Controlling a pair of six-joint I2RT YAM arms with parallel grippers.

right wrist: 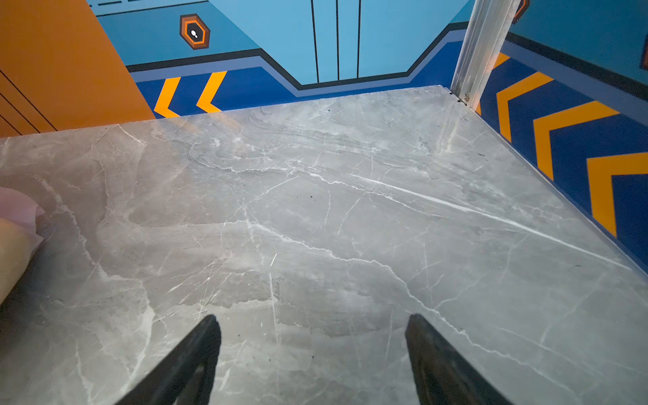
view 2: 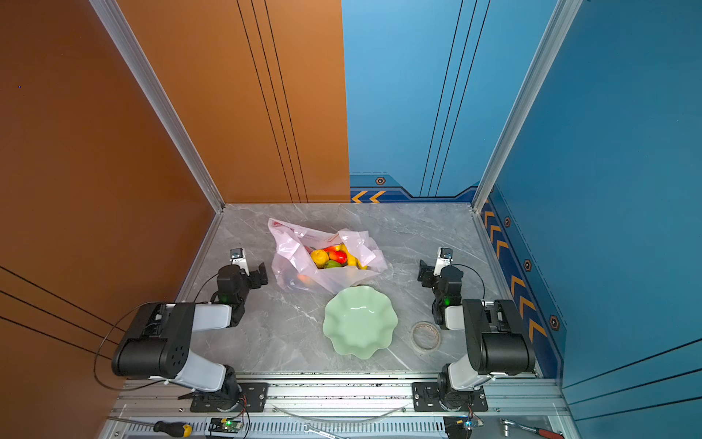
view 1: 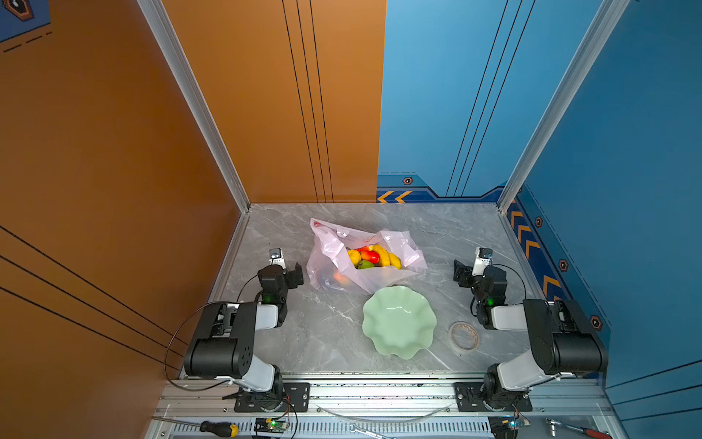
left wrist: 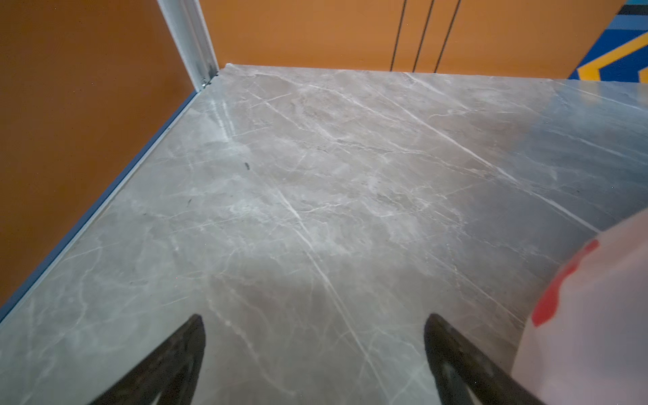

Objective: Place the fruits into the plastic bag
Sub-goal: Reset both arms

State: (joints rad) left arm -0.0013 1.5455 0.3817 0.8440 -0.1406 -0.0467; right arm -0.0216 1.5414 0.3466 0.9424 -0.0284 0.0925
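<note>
We find the plastic bag (view 1: pixel 328 249) lying crumpled towards the back of the grey marble tabletop (view 1: pixel 326 334), its mouth gaping upward. The fruits (view 1: pixel 374 252) sit inside it: a lemon (view 1: pixel 354 257), a red mango (view 1: pixel 370 257), a banana bunch (view 1: pixel 390 258) and a green-orange fruit (view 1: pixel 365 265) show in the opening, and an orange shape glows dimly through the near wall. Our left hand (view 1: pixel 300 273) hovers just beside the bag's left side, jaws spread wide and gripping nothing; we cannot tell whether a finger brushes the plastic. Our right hand (view 1: pixel 458 271) hangs well apart from the bag's right side, over bare marble, jaws likewise wide with nothing between them. A pale green wavy-edged plate (view 1: pixel 399 330) stands right against the bag's near edge, and a clear tape roll (view 1: pixel 451 336) lies just beside the plate, on the right arm's side
</note>
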